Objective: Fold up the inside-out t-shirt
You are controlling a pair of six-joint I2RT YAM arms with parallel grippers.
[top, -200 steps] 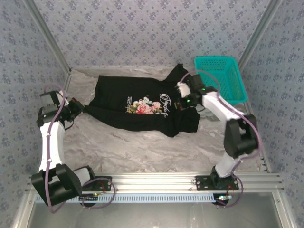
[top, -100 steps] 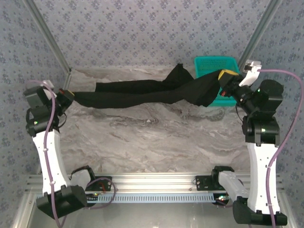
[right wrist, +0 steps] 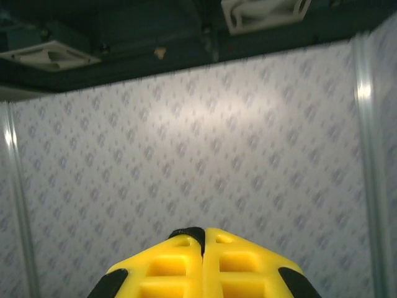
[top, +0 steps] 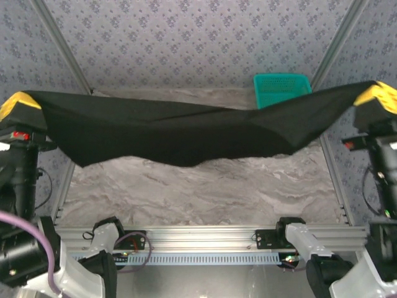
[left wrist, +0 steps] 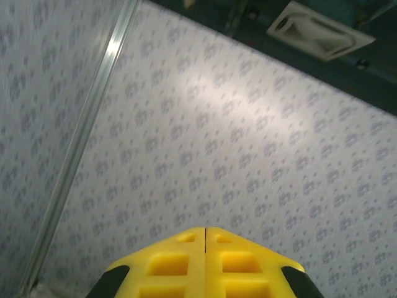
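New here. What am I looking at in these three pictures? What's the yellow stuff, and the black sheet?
Two robot arms are bolted at the near edge of a marble-look table. The wide picture comes from a camera above and behind them. The other two come from cameras on each wrist, looking along the yellow fingers at the patterned wall. The black sheet is a t-shirt, stretched in the air between the left claw and the right claw, both shut on its ends. A teal basket sits at the table's far right corner.
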